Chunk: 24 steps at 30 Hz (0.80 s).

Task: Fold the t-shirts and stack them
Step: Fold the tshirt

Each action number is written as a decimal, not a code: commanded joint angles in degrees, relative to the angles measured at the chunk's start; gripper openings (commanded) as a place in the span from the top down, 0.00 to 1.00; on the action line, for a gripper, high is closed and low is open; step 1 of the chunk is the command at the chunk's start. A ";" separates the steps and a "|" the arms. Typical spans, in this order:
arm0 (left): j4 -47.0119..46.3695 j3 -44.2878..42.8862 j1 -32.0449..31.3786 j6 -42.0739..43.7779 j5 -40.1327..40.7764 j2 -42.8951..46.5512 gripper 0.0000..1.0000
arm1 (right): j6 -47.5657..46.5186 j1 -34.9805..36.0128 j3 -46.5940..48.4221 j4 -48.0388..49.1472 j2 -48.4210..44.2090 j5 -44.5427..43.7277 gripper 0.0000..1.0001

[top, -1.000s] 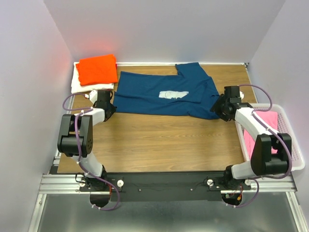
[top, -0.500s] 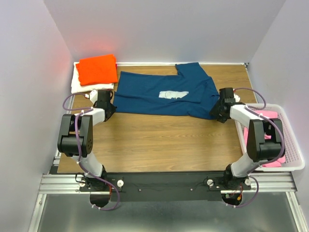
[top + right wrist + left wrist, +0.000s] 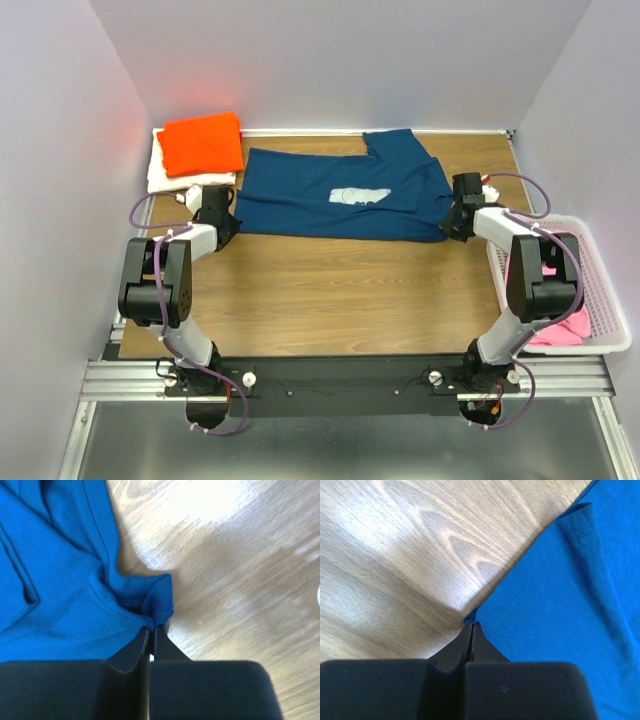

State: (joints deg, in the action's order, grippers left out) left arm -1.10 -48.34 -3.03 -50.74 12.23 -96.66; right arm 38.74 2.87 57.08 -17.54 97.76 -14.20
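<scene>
Swung inward since a second ago with the right arm [image 3: 520, 250]: elbow now folded over the basket [image 3: 612, 300], wrist carried toward 11 o'clock onto the 3 o'clock corner of the navy t-shirt [image 3: 330, 195]. Closed the right fingers [image 3: 137, 647] in that same second, and now pinches a bunched fold of blue hem between them, as the right wrist view shows. Left the left arm [image 3: 165, 270] unmoved at the shirt's 9 o'clock corner, with the left fingers [image 3: 460, 642] pressed together on the very tip of the hem, only a sliver of cloth caught.

Probably means both end corners of the near edge are now secured and a lift-and-fold toward 12 o'clock can begin; no fold made on this shirt yet. Worth watching that thin left-side grip, which could slip once the cloth comes under tension.

Lies spread flat across the far half of the desk [image 3: 330, 290], white chest print up, one sleeve reaching toward 1 o'clock.

Shut in on three sides by plain pale walls [image 3: 330, 60]. Shows wood grain across the desk. Holds at 10 o'clock a folded orange t-shirt [image 3: 202, 143] stacked on a cream-white t-shirt [image 3: 163, 178]. Keeps a pink t-shirt [image 3: 560, 330] waiting in the white basket at the desk's 4 o'clock edge.
</scene>
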 commanded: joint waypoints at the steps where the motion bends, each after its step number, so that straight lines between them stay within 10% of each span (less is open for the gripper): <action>1: 2.41 0.35 0.04 1.17 2.27 4.36 1.00 | -0.77 -0.59 -1.09 -0.82 -5.10 -1.54 0.97; 24: 9.80 18.89 2.59 4.95 0.96 37.94 1.00 | 2.13 -0.76 -18.40 -20.07 -45.45 13.84 0.95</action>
State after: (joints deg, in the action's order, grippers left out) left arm 7.09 -31.27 -1.43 -47.48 12.58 -63.57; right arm 39.48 2.61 41.01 -32.51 55.46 -3.14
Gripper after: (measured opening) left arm 0.007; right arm 0.046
